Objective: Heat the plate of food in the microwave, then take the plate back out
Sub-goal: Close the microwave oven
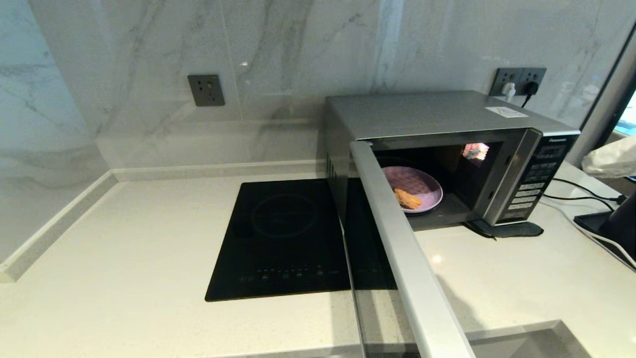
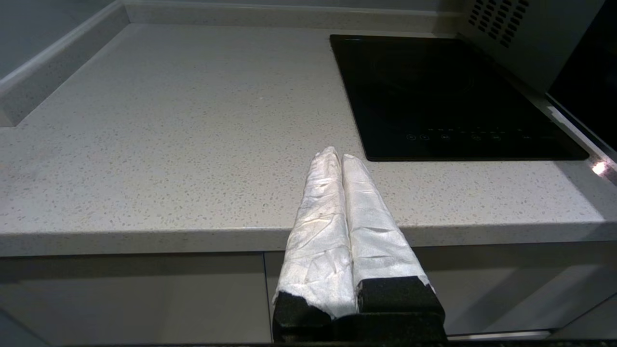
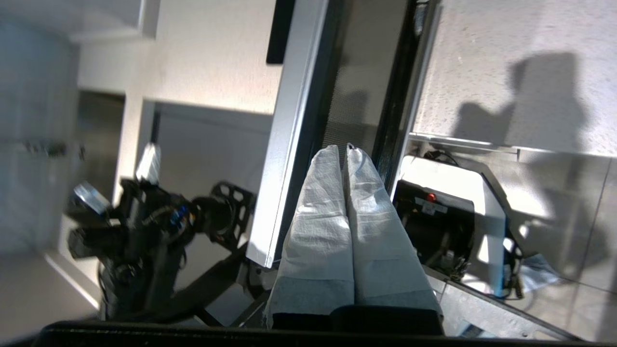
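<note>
1. The microwave [image 1: 447, 149] stands with its door [image 1: 397, 248] swung wide open toward the robot. The plate of food [image 1: 412, 189] sits inside the cavity on its floor, lavender, with orange-yellow sticks [image 1: 407, 199] near its front edge.
2. The right gripper [image 3: 346, 150] has its white-wrapped fingers pressed together and holds nothing. Its tips lie just beside the open door's edge, with the door's silver handle band [image 3: 289, 135] to one side of them. Whether they touch the door I cannot tell.
3. The left gripper [image 2: 336, 155] is likewise closed and empty, hovering above the front edge of the speckled countertop [image 2: 168, 120]. The black induction cooktop [image 2: 448, 91] lies ahead of it and off to one side, near but apart; the microwave's vented side wall is farther beyond that.
4. Judged from the plate inside and the door open, the step in hand is either shutting the door to heat or reaching in to fetch the plate; these views alone do not settle which.
5. To close the door well, the right gripper should push flat on the door's outer face near the free edge, following its arc. To fetch the plate, the fingers must first open and approach low and level, so the food does not slide.
6. Readable writing: "Panasonic" at the top of the button panel [image 1: 534, 184]. The white sticker [image 1: 506, 112] on the microwave's top is too small to read.
</note>
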### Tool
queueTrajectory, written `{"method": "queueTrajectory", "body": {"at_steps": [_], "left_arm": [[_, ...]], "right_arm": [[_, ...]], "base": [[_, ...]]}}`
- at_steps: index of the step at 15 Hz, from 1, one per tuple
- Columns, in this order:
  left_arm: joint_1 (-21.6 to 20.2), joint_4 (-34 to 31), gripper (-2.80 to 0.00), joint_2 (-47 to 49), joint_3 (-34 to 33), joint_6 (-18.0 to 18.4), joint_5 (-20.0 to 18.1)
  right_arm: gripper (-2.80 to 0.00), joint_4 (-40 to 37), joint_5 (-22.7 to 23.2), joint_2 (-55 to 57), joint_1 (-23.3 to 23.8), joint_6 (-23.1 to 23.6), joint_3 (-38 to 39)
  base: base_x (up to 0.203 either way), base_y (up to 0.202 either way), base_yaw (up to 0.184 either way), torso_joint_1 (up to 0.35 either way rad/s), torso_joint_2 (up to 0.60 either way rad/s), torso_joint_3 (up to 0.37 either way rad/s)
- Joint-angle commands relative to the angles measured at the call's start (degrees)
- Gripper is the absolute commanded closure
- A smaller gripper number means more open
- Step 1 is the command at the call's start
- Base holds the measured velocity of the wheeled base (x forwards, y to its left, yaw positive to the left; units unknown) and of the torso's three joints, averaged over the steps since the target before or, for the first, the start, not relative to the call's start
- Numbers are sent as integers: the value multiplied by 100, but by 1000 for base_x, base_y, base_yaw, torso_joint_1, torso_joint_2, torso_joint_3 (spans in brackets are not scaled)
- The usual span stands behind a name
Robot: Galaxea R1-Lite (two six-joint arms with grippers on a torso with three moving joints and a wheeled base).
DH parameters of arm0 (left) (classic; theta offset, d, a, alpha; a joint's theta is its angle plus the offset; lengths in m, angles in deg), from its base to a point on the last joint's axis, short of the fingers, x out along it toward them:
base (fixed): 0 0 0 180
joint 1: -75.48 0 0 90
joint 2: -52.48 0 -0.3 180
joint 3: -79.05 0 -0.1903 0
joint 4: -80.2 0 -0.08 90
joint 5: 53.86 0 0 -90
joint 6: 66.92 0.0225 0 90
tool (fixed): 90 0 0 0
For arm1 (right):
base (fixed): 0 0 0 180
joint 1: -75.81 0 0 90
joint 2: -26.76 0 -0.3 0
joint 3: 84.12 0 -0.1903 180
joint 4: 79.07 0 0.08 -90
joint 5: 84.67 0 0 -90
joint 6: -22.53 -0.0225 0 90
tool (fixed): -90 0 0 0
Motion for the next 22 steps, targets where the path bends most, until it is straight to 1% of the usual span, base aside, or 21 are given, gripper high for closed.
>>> {"method": "queueTrajectory", "body": {"at_steps": [1, 3, 5, 7, 8, 11, 13, 15, 18, 19, 22], "left_arm": [[-1, 2, 0, 9, 0, -3, 3], [-1, 2, 0, 9, 0, -3, 3], [-1, 2, 0, 9, 0, -3, 3], [-1, 2, 0, 9, 0, -3, 3], [-1, 2, 0, 9, 0, -3, 3], [-1, 2, 0, 9, 0, -3, 3], [-1, 2, 0, 9, 0, -3, 3], [-1, 2, 0, 9, 0, -3, 3], [-1, 2, 0, 9, 0, -3, 3], [-1, 2, 0, 9, 0, -3, 3], [-1, 2, 0, 9, 0, -3, 3]], "right_arm": [[0, -27, 6, 377, -554, 105, -17], [0, 9, -20, 668, -1067, 200, -55], [0, 168, -56, 930, -1297, 416, -69], [0, 322, -145, 1141, -1569, 478, -87], [0, 361, -298, 1269, -1748, 478, -93], [0, 405, -978, 1666, -2405, 473, -99], [0, 554, -1337, 1919, -2717, 461, -102], [0, 573, -1622, 2061, -2881, 447, -103], [0, 565, -1698, 2092, -2929, 425, -97], [0, 556, -1751, 2092, -2922, 346, -91], [0, 553, -2280, 2073, -2914, 216, -80]], "base": [[0, 0, 0, 0, 0, 0], [0, 0, 0, 0, 0, 0], [0, 0, 0, 0, 0, 0], [0, 0, 0, 0, 0, 0], [0, 0, 0, 0, 0, 0], [0, 0, 0, 0, 0, 0], [0, 0, 0, 0, 0, 0], [0, 0, 0, 0, 0, 0], [0, 0, 0, 0, 0, 0], [0, 0, 0, 0, 0, 0], [0, 0, 0, 0, 0, 0]]}}
